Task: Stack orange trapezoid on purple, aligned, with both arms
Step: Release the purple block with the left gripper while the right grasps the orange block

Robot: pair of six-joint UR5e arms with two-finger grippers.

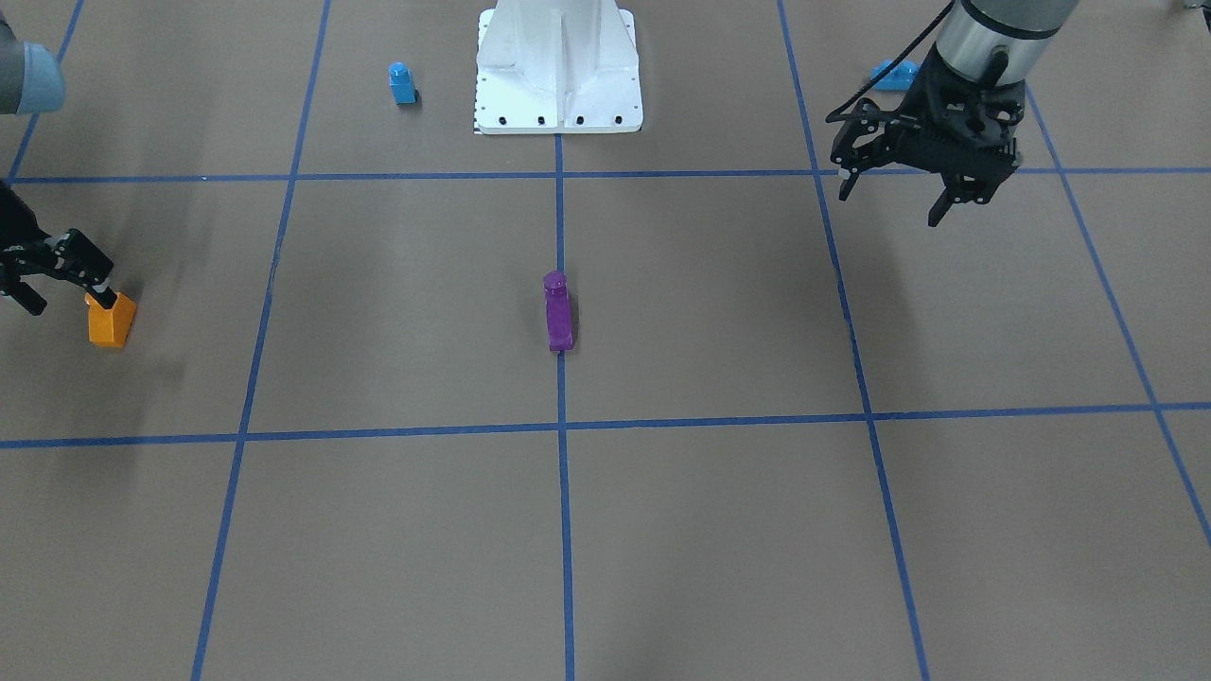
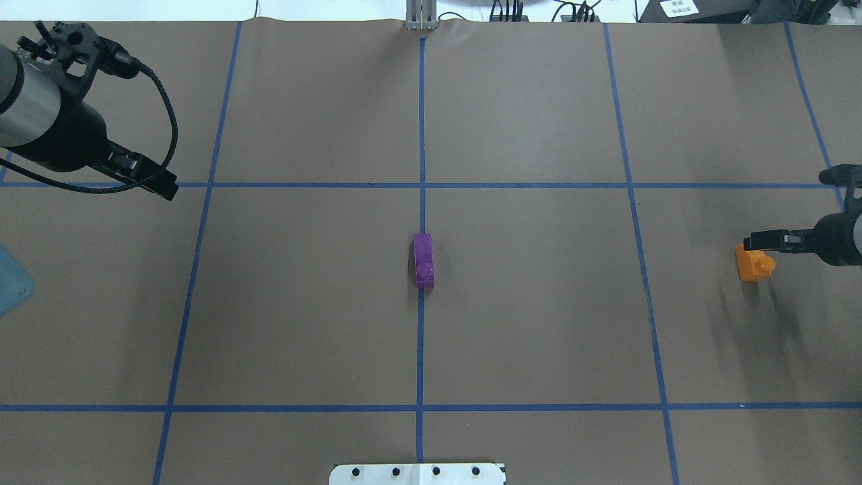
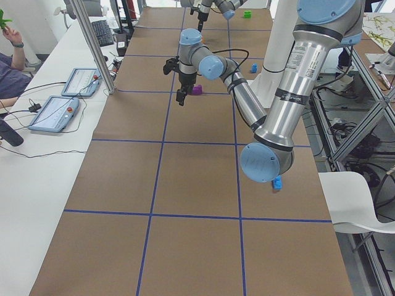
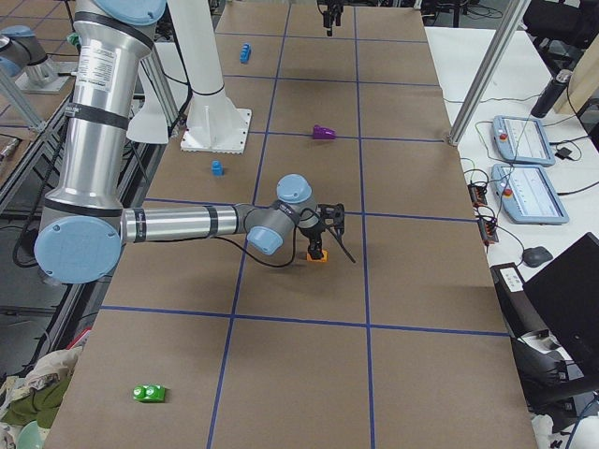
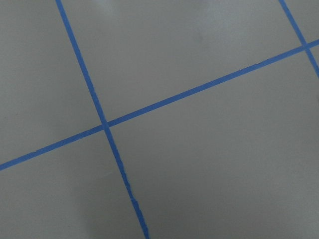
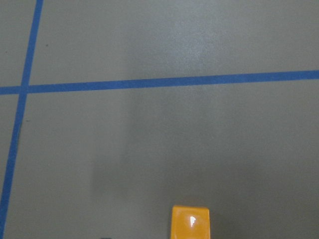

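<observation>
The orange trapezoid (image 1: 111,322) stands on the brown table at the robot's far right, stud up; it also shows in the overhead view (image 2: 753,264) and at the bottom edge of the right wrist view (image 6: 190,222). My right gripper (image 1: 71,301) is open just above it, with the inner fingertip (image 1: 102,284) over the block's top. The purple block (image 1: 558,320) lies on the centre tape line (image 2: 423,259), far from both grippers. My left gripper (image 1: 891,200) is open and empty, raised above the table at the robot's left. The left wrist view shows only tape lines.
The white pedestal (image 1: 558,76) stands at the robot's side of the table. A blue single-stud block (image 1: 402,83) sits beside it, and another blue block (image 1: 894,74) lies behind the left arm. A green block (image 4: 150,393) lies at the table's right end.
</observation>
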